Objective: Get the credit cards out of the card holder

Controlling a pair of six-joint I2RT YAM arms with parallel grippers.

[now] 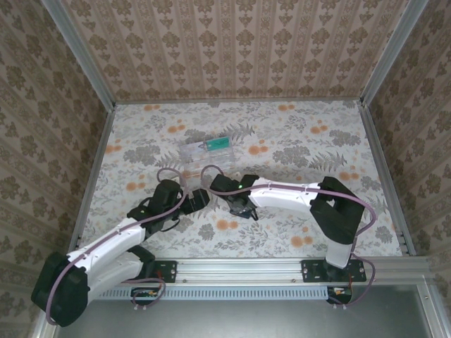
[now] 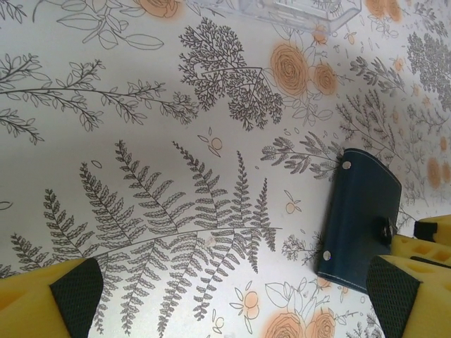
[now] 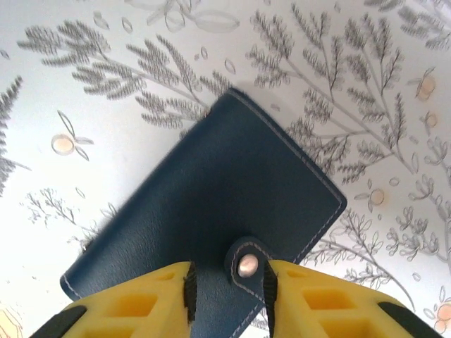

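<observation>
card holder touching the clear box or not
Apart. Left wrist view shows bare floral tabletop between the card holder and the clear box.

The card holder (image 3: 211, 204) is a small, flat, dark navy folding wallet with pale stitching along its edges. It is closed, and its strap (image 3: 243, 257) is folded over one long edge and fastened with a round metal snap (image 3: 247, 265). It lies flat on the floral tablecloth (image 3: 106, 56), set at a diagonal in the right wrist view. In the left wrist view the card holder (image 2: 356, 218) sits at the right side, showing two small metal rivets (image 2: 347, 165) near one long edge and the snap on the other. From above, a small teal-green rectangle, apparently a credit card (image 1: 215, 146), lies inside a clear plastic box (image 1: 192, 156) farther back on the table.
</observation>
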